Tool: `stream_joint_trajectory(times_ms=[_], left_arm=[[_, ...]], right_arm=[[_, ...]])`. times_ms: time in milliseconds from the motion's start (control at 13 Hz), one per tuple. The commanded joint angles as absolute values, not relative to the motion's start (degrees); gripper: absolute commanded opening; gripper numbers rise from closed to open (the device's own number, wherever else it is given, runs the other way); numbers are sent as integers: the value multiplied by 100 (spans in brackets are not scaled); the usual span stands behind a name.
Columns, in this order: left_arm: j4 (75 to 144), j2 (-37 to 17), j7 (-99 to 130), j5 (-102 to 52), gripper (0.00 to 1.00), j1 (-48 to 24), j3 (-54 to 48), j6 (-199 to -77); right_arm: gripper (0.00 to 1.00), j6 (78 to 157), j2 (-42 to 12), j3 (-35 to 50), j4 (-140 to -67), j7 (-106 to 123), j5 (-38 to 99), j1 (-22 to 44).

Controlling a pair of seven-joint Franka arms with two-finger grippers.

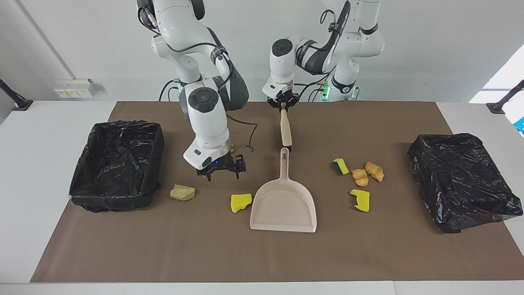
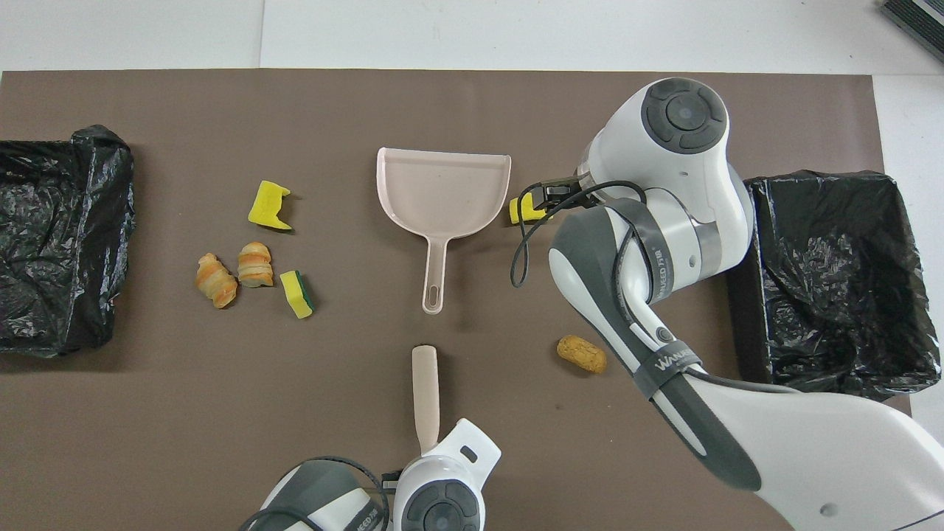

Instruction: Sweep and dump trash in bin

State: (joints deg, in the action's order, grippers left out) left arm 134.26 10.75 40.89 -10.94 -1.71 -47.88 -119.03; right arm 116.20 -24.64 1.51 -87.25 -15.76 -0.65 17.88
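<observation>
My left gripper (image 1: 282, 105) is shut on the beige brush (image 1: 285, 130), whose handle points at the beige dustpan (image 1: 283, 203) lying at the mat's middle. My right gripper (image 1: 223, 172) is open and empty, above the mat between a tan bread lump (image 1: 182, 192) and a yellow sponge piece (image 1: 240, 202). A green-backed sponge (image 1: 340, 166), two croissant lumps (image 1: 360, 177) and another yellow sponge (image 1: 361, 200) lie toward the left arm's end. The overhead view shows a small brown lump (image 2: 582, 354) beside the right arm; there the arm hides the bread lump.
A black-lined bin (image 1: 118, 203) stands at the right arm's end of the brown mat, and a second black-bagged bin (image 1: 462, 180) at the left arm's end. The mat's edge (image 1: 262, 278) farthest from the robots lies past the dustpan.
</observation>
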Motion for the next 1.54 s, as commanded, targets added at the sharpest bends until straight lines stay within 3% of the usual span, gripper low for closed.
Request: stream_joint_trajectory(times_ms=[0,307,768,1229,1306,1459], left_arm=[[12948,1388,3264,-1187,0,-140,-3907,-11147],[12341,1556,2060,-1169,0,-790,-1877,-10013],[12103,1319,-277,-671,0,-352,-12,-10326],[12217,792,-650,-483,0,8,325,-10845],[12225,713,-642,-483,0,87,334,-11011],[12305,633,-615,-483,0,141,325,-11206]], right_arm=[[100,11839,-2443,167,-8815,-1757,-26,1802],[100,12049,-2452,167,-8859,-2485,-52,2108],[100,12507,-2899,150,-8737,-4531,-728,3092],[100,13042,-3182,149,-8710,-5659,-1230,3770],[96,13017,-3173,158,-8736,-5651,-1248,3788],[74,13034,-3173,158,-8780,-5599,-1283,3788]])
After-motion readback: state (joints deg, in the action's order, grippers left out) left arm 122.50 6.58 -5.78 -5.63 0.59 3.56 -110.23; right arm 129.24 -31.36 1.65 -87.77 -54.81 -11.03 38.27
